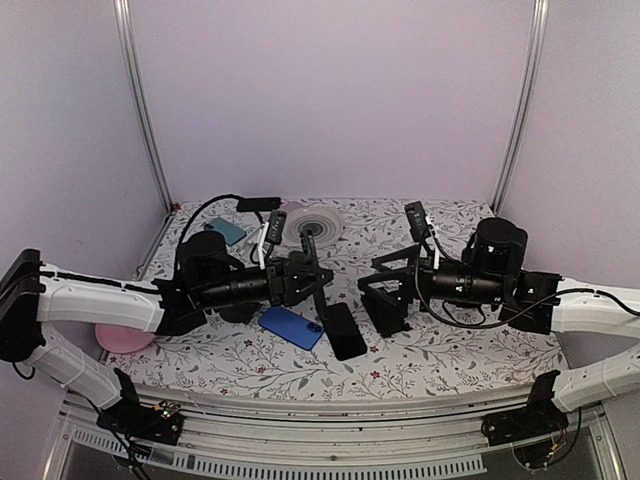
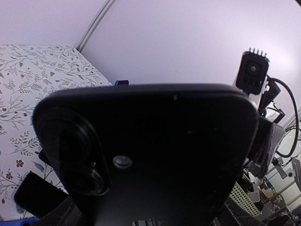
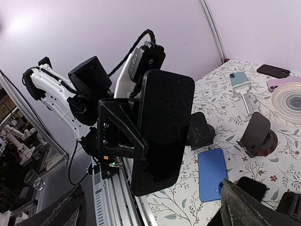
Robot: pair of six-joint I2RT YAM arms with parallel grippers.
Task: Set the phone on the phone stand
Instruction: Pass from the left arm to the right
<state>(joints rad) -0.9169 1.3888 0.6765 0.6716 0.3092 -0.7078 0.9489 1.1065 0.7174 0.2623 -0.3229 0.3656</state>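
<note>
Expect a glossy, smooth face on the black phone (image 3: 162, 132). The blue phone (image 1: 291, 327) shows a smooth, satin back. Your table cover (image 1: 420, 365) looks matt, like printed cloth. The corner posts (image 1: 143, 110) appear to be metal.

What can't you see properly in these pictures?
- Left wrist view: the black phone fills the frame, hiding how the left gripper grips it.
- Top view: the left arm covers most of a pink object.
</note>
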